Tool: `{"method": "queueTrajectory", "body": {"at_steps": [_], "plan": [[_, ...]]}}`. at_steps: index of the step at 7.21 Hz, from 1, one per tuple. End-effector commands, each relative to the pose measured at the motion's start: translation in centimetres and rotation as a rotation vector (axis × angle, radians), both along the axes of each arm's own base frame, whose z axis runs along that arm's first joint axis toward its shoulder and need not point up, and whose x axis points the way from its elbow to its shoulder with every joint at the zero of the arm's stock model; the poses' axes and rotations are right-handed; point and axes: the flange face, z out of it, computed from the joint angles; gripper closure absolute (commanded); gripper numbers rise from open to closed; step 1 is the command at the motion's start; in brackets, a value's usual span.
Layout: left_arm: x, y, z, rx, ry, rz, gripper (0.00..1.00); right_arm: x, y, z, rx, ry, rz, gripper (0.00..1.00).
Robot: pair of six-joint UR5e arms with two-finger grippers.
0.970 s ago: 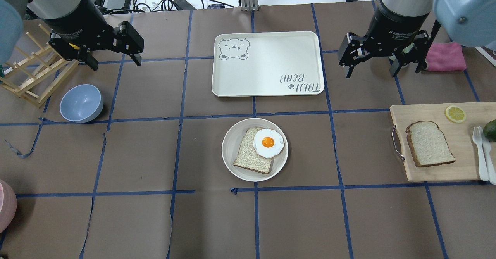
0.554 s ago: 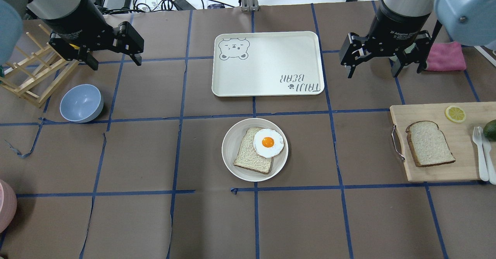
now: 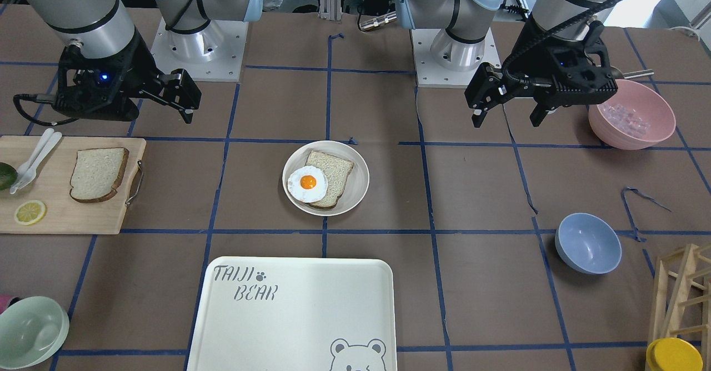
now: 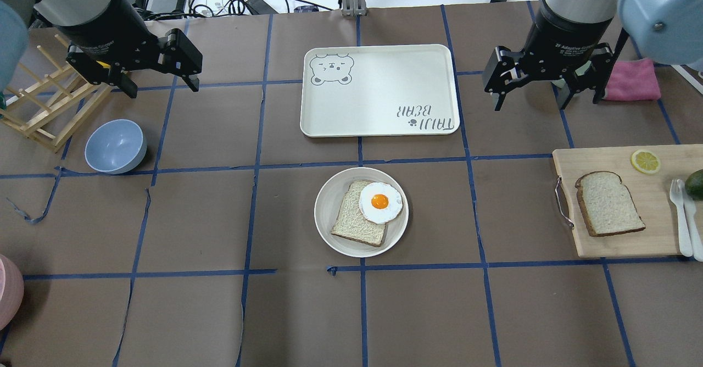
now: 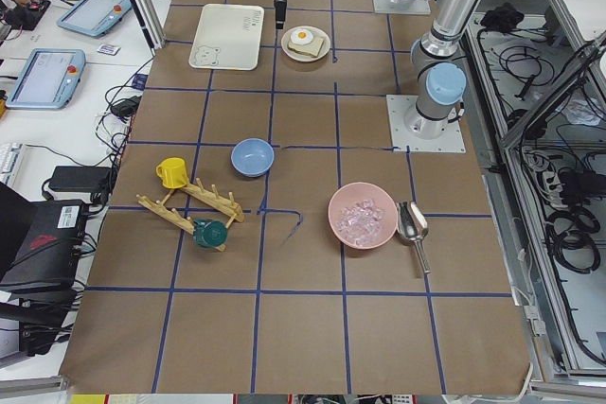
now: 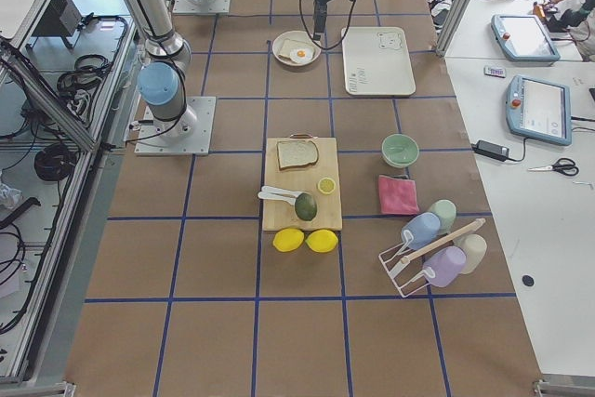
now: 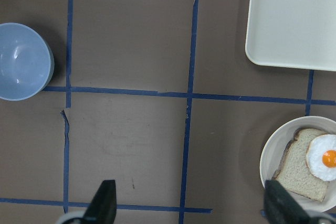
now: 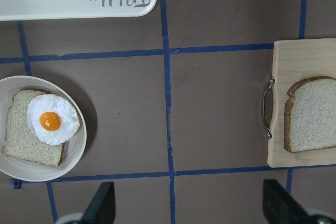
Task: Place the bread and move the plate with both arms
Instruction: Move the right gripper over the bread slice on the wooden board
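Observation:
The bread [image 4: 608, 203] [image 3: 97, 174] [image 8: 312, 114] is a pale slice with a dark crust, lying flat on a wooden cutting board [image 4: 631, 243] at the right. The round cream plate [image 4: 328, 205] [image 3: 361, 185] [image 8: 26, 169] sits mid-table and holds a tanner slice topped with a fried egg [image 4: 380, 202]. My right gripper [image 4: 531, 103] [image 8: 190, 205] hovers open and empty, beyond the board and to its left. High over the far left of the table, my left gripper [image 4: 163, 88] [image 7: 191, 203] is also open and holds nothing.
A white bear-printed tray [image 4: 379, 89] lies just beyond the plate. A blue bowl [image 4: 115, 146] and a wooden rack [image 4: 44, 109] are at the left. A pink cloth [image 4: 631, 80] lies behind the right gripper. A lemon slice [image 4: 645, 161], cutlery and an avocado share the board.
My right gripper has drifted slightly to the right and farther away. The left gripper has hardly moved, and nothing on the table has shifted.

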Motion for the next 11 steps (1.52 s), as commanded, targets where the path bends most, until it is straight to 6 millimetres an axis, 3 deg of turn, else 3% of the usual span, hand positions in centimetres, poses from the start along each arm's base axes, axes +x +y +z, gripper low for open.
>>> {"method": "queueTrajectory", "body": {"at_steps": [1,2,3,4,6,7,9,11], "plan": [[0.0,0.0,0.1,-0.002,0.0,0.0,0.0,-3.5,-1.4,-1.4,0.017,0.06,-0.052,0.0],[0.0,0.0,0.1,-0.002,0.002,0.001,0.0,-7.9,-2.2,-4.2,0.077,0.06,-0.132,0.0],[-0.1,0.1,0.1,-0.001,0.0,0.0,0.0,-11.5,-2.4,-5.5,0.092,0.049,-0.194,0.0],[0.0,0.1,0.0,0.0,0.0,0.001,0.0,-12.2,-2.7,-6.4,0.075,0.057,-0.207,0.0],[-0.1,0.1,0.0,0.002,0.001,0.003,0.0,-13.3,-4.0,-12.1,0.075,0.059,-0.225,0.0],[-0.1,0.1,0.0,0.0,0.002,0.003,0.0,-14.6,-4.3,-15.1,0.1,0.059,-0.287,0.11],[-0.2,0.1,0.0,0.0,0.002,0.003,0.0,-19.2,-5.0,-19.9,0.176,0.087,-0.353,0.15],[-0.3,0.3,0.3,-0.003,0.004,0.003,0.0,-20.1,-5.6,-22.3,0.197,0.128,-0.422,0.17]]}}
